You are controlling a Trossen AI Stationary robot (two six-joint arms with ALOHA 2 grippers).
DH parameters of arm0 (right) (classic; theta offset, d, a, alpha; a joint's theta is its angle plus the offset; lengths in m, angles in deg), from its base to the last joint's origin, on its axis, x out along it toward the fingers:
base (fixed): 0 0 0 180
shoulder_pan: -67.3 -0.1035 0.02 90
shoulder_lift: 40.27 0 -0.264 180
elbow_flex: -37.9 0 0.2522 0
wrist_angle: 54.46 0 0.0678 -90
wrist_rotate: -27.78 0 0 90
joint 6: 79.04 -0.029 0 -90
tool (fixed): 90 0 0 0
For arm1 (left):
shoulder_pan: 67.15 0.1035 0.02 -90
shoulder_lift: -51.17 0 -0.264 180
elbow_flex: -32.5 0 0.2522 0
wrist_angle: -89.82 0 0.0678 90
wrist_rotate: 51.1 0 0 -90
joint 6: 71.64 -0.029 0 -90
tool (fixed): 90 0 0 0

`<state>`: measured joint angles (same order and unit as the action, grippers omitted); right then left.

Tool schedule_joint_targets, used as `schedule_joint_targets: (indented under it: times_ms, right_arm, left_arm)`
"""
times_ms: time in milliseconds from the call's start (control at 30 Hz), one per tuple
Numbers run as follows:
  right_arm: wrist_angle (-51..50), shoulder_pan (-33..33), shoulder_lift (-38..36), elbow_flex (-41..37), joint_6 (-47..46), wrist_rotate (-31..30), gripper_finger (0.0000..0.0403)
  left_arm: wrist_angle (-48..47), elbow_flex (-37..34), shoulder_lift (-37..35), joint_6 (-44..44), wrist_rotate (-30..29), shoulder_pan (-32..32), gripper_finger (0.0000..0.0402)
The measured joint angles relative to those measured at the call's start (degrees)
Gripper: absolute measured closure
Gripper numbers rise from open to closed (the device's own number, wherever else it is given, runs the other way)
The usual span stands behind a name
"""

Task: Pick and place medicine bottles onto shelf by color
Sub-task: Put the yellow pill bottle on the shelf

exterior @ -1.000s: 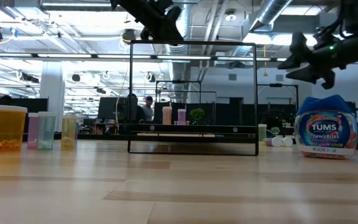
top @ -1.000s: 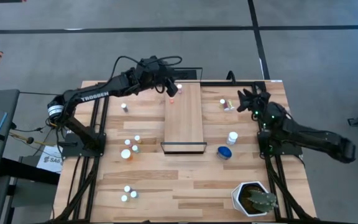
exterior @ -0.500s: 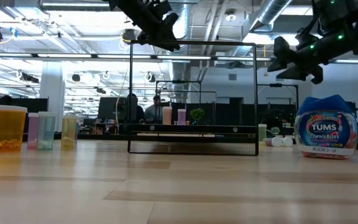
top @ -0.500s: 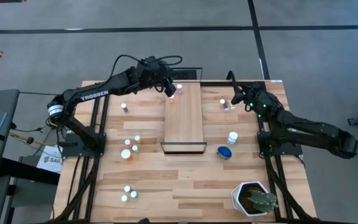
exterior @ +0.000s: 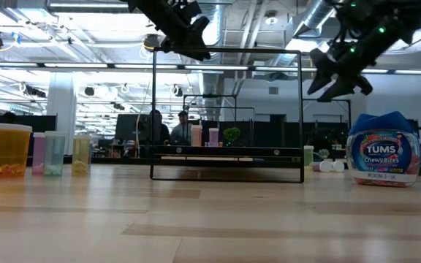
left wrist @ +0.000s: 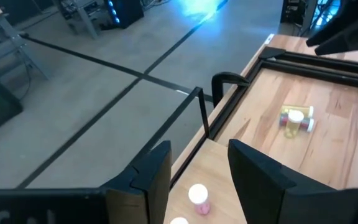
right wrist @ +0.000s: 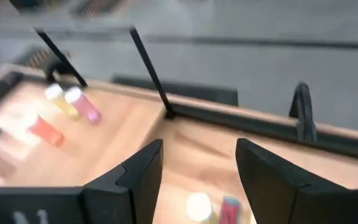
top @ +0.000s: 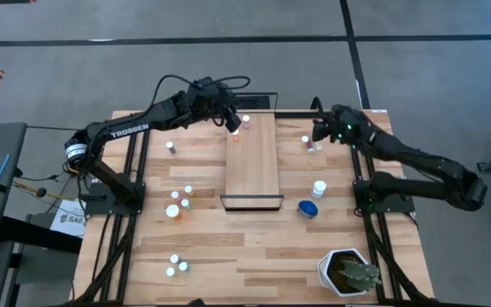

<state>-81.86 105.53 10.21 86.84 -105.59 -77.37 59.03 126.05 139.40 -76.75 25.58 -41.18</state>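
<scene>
On the left half of the table (top: pixel 203 256) stand several small white-capped bottles: one alone near the far left (top: pixel 170 147), a cluster with an orange one at mid-left (top: pixel 174 211), and three toward the near edge (top: pixel 176 264). In the low view these show as an orange bottle (exterior: pixel 7 150) with pink and yellowish ones just beside it. The left gripper (top: pixel 231 124) hangs over the far left corner of the shelf (top: pixel 254 162), its fingers (left wrist: pixel 151 171) set a narrow way apart with nothing between them; directly below, in its wrist view, stands a pink bottle (left wrist: pixel 198 198), and the overhead view shows a pink bottle (top: pixel 245 122) on the far end of the shelf and an orange one (top: pixel 235 136) just inside the shelf's left edge. The shelf itself lies lengthwise down the middle of the table, its dark rim at the near end. To its right, the right gripper (top: pixel 320 131) hovers above three small bottles (top: pixel 309 144) near the far right edge, its fingers (right wrist: pixel 138 174) spread wide and empty; a white cap (right wrist: pixel 199 206) shows beneath them. Nearer, a white bottle (top: pixel 318 188) stands beside the bigger blue bottle (top: pixel 308 208), and a white plant pot (top: pixel 348 271) sits at the near right corner.
</scene>
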Motion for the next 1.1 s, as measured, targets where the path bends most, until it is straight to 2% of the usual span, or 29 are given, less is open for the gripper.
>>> schedule_joint_targets:
  times_ms: [133, 367, 733, 1100]
  right_arm:
    - [-7.20, 0.90, 5.45, 4.88, 0.13, 1.67, 0.0175]
    - [-9.71, 2.10, 13.90, 7.90, 1.12, 3.74, 0.0159]
    - [-14.26, 2.01, 23.07, 12.18, 1.09, 7.69, 0.0153]
    - [-14.80, 0.38, 30.90, 14.43, 1.05, 7.86, 0.0154]
  left_arm:
    - [-1.35, 0.00, 0.00, 0.23, -0.05, 0.00, 0.0253]
    - [-3.50, 0.00, 0.00, 0.34, -0.17, 0.00, 0.0253]
    - [-5.49, -0.02, 0.00, 0.89, -0.19, 0.00, 0.0253]
    - [-6.74, -0.02, 0.00, 1.08, -2.46, -0.02, 0.0253]
